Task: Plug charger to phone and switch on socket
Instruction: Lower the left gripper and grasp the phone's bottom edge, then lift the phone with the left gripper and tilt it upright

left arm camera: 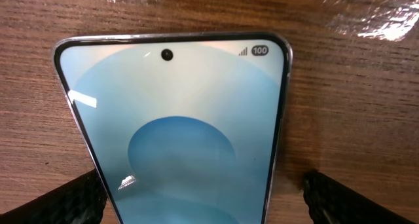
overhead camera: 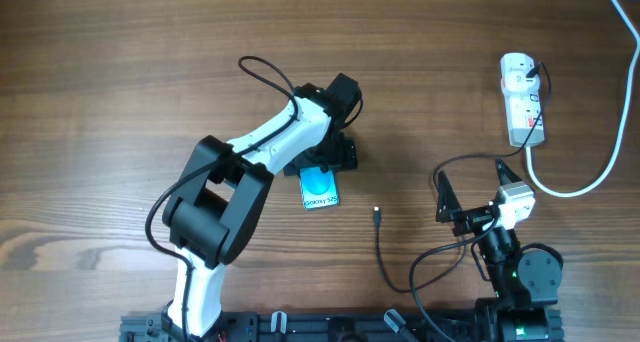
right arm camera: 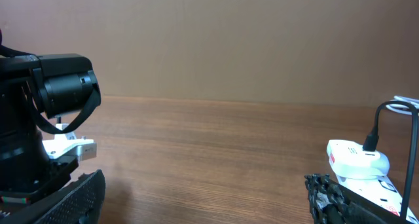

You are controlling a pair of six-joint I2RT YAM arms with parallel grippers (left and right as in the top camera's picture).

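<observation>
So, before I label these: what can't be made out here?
- The socket's switch position: too small overhead, partly cut off in the right wrist view.

Socket (right arm camera: pixel 357 160) right, charger plug (right arm camera: pixel 370 144) inserted; right fingers (right arm camera: pixel 78 199) spread wide; left arm (right arm camera: pixel 33 119) far left.

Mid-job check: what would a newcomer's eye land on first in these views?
The bright teal phone fills the left wrist view, flat on the table, with the open left pincer straddling it. In the overhead view the charger lies loose to the right of the phone, its tip unplugged. The white socket sits at the table's upper right.
</observation>
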